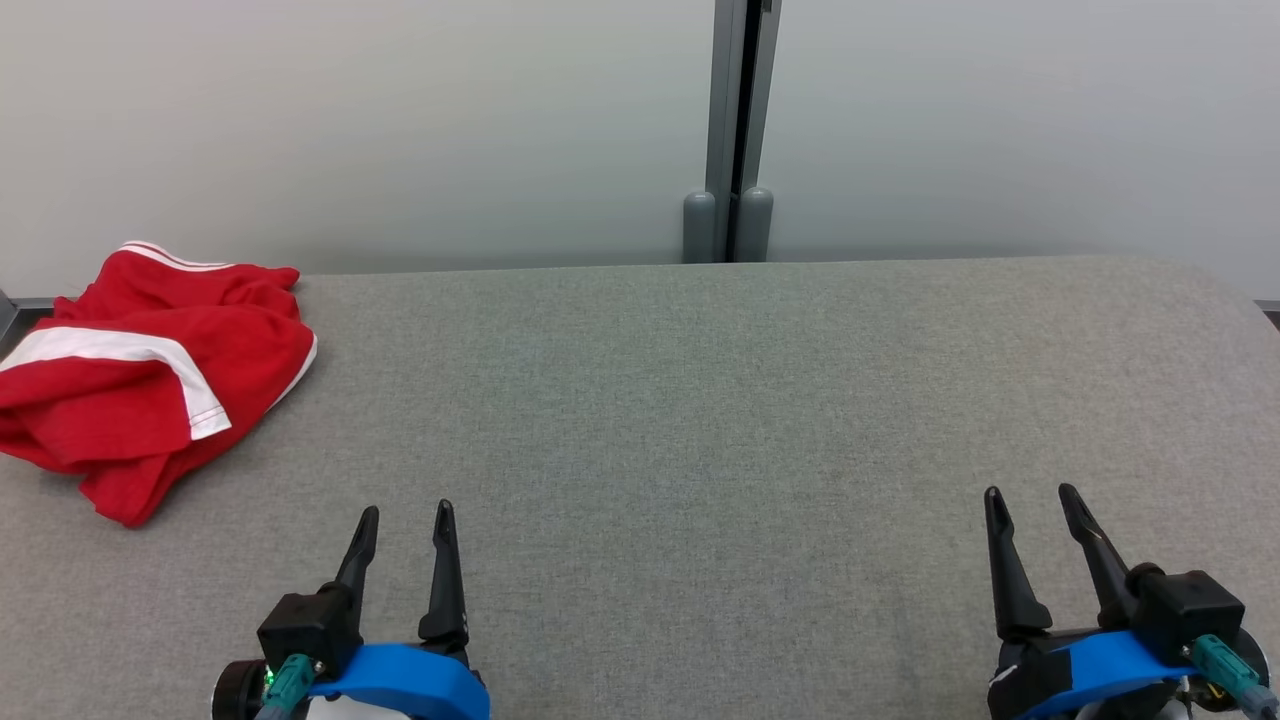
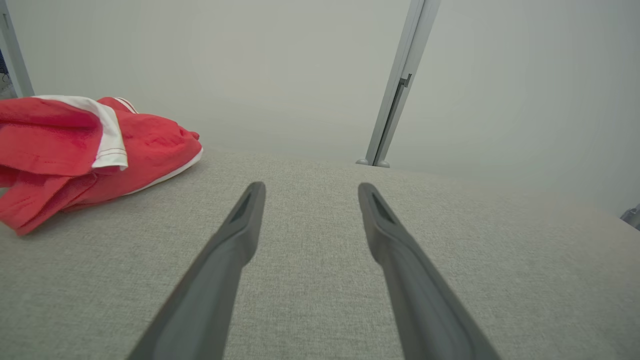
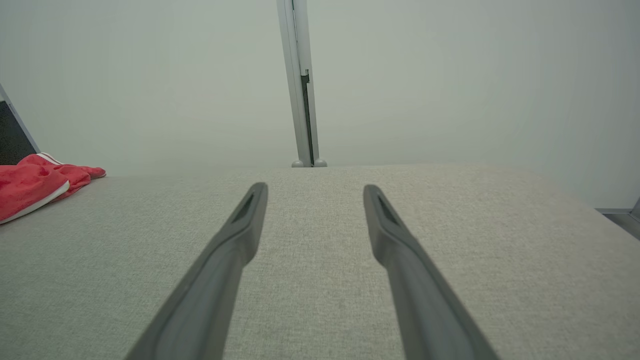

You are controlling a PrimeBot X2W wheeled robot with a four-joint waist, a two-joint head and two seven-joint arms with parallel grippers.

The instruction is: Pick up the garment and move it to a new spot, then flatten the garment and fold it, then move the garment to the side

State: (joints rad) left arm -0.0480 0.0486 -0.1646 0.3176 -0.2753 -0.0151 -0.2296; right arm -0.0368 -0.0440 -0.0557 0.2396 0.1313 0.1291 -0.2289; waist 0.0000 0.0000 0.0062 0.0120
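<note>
The garment (image 1: 150, 375) is red with white stripes and lies crumpled at the far left of the grey fabric table (image 1: 700, 420). It also shows as a red heap, the garment (image 2: 85, 150), at the left of the left wrist view, and small at the left edge of the right wrist view, the garment (image 3: 35, 182). My left gripper (image 1: 408, 515) hovers open near the table's front edge, to the right of and nearer than the garment, holding nothing. My right gripper (image 1: 1030, 495) is open at the lower right, far from it. Both gripper pairs, left gripper (image 2: 310, 187) and right gripper (image 3: 315, 189), point across bare fabric.
A pale wall with a grey vertical post (image 1: 735, 130) stands right behind the table's far edge. The table's right end (image 1: 1230, 290) curves away. Open grey fabric stretches from the garment across to the right.
</note>
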